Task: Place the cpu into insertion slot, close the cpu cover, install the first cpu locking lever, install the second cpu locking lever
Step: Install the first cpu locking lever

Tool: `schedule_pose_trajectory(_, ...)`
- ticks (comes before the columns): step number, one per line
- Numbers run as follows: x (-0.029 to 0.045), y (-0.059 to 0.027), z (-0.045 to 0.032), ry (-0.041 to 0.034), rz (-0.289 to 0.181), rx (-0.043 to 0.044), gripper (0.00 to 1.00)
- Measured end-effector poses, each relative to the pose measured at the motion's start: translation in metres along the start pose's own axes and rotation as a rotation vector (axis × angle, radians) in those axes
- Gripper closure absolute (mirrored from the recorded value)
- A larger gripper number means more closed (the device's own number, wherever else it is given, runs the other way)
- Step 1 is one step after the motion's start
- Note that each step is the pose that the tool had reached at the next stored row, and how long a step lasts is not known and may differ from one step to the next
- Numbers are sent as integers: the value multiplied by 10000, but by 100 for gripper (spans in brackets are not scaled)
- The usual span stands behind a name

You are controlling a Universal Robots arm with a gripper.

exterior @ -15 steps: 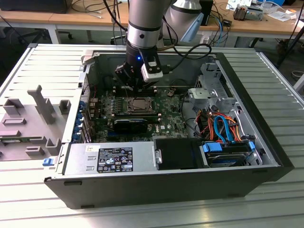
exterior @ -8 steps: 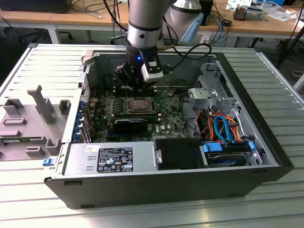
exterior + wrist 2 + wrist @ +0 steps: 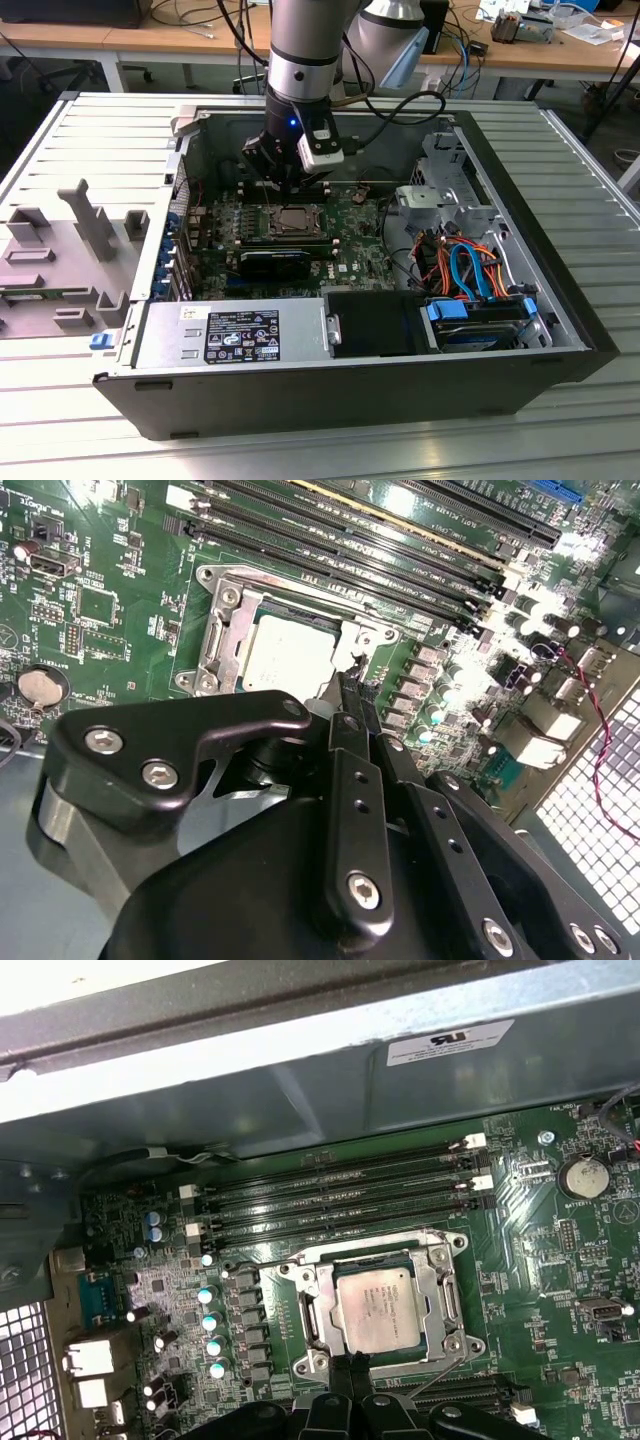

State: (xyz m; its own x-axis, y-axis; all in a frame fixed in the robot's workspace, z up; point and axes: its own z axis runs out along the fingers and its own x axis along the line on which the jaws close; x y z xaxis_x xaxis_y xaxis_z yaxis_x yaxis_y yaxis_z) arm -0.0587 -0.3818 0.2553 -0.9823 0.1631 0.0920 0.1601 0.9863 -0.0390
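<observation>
Ribbed metal desk under an open PC case, cluttered workbenches behind. Cpu already sitting in the insertion slot, cpu cover down flat around it, green motherboard all round. Gripper parked just beside the slot's edge, fingers pinched together, gripping nothing. Memory slots just past the socket.
</observation>
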Motion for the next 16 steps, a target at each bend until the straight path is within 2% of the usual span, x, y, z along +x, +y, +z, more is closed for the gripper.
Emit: schedule_pose_trajectory(16, 0, 0, 0, -5, -127, 11, 89)
